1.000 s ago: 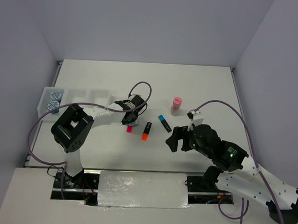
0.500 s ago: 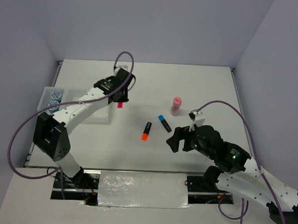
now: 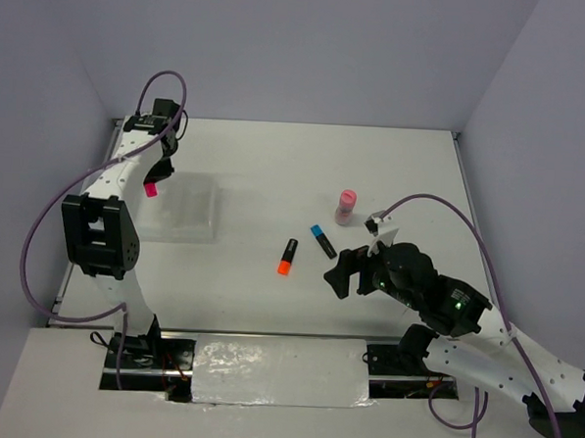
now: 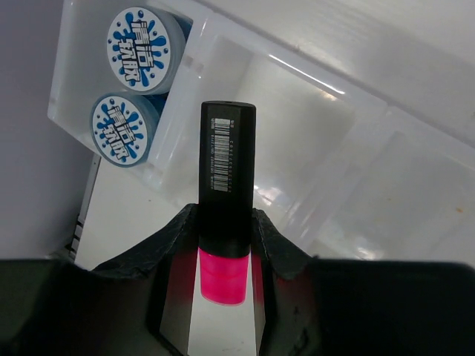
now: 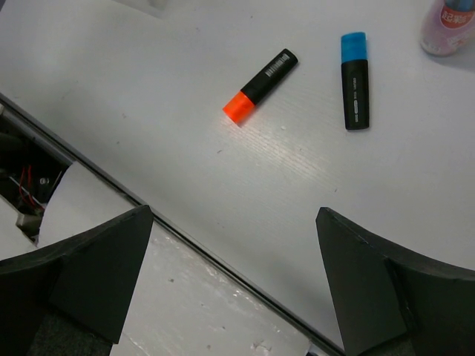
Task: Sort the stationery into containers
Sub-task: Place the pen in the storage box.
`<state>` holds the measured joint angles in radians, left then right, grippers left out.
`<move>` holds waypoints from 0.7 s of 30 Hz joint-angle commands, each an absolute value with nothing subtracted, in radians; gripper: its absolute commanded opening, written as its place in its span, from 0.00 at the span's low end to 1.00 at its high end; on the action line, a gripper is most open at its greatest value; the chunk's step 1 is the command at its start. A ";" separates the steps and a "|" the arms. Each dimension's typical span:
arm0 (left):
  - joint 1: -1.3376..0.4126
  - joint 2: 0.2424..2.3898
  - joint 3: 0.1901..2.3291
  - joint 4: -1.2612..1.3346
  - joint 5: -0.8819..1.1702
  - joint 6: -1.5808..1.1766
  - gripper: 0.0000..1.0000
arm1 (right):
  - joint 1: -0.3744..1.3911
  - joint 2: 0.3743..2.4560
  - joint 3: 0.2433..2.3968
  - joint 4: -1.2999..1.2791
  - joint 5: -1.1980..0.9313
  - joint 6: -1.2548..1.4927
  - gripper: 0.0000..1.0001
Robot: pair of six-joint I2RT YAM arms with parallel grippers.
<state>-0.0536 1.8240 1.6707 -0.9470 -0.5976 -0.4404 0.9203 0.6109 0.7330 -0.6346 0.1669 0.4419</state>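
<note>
My left gripper (image 3: 155, 176) is shut on the pink-tipped black marker (image 4: 226, 185) and holds it above the white three-compartment tray (image 4: 415, 185), over the middle compartment. Two blue-and-white tubs of cleaning gel lie in the end compartment. The marker's pink tip (image 3: 151, 188) shows in the top view, at the tray's (image 3: 190, 214) middle part. The orange-tipped marker (image 3: 288, 256), the blue-tipped marker (image 3: 322, 240) and the pink-capped tube (image 3: 345, 206) are on the table. My right gripper (image 3: 344, 271) is open and empty, just right of the two markers.
The right wrist view shows the orange-tipped marker (image 5: 260, 85), the blue-tipped marker (image 5: 354, 80) and the tube (image 5: 447, 26) beyond my open fingers (image 5: 96, 267), with the table's near edge below. Grey walls enclose the table at the back and sides.
My left arm has swung from the table's middle to the far left, carrying the pink-tipped marker over the tray. The right arm has hardly moved.
</note>
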 commanded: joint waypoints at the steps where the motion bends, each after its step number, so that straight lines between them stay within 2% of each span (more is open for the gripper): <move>1: -0.020 1.864 1.701 -0.982 -0.581 -0.379 0.00 | 0.916 0.607 0.773 -0.589 0.160 0.397 0.99; 5: -0.003 1.873 1.672 -0.963 -0.558 -0.390 0.00 | 0.916 0.598 0.765 -0.583 0.155 0.387 1.00; 11: -0.003 1.916 1.657 -0.968 -0.580 -0.425 0.14 | 0.914 0.595 0.759 -0.584 0.152 0.387 1.00; 14: -0.003 1.914 1.638 -0.962 -0.584 -0.437 0.25 | 0.916 0.594 0.762 -0.588 0.155 0.387 1.00; 16: 0.024 1.904 1.612 -0.953 -0.587 -0.448 0.36 | 0.916 0.600 0.767 -0.588 0.155 0.387 1.00; 17: 0.031 1.899 1.605 -0.953 -0.581 -0.451 0.44 | 0.916 0.604 0.772 -0.588 0.153 0.387 1.00; 20: 0.035 1.888 1.603 -0.959 -0.583 -0.456 0.59 | 0.916 0.612 0.778 -0.586 0.149 0.387 1.00; 21: 0.037 1.882 1.605 -0.959 -0.586 -0.457 0.67 | 0.916 0.618 0.779 -0.584 0.144 0.387 1.00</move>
<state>0.0246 1.9133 1.5963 -0.9577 -0.5644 -0.4320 0.9203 0.6086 0.7338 -0.6285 0.1555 0.3988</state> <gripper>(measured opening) 0.624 0.996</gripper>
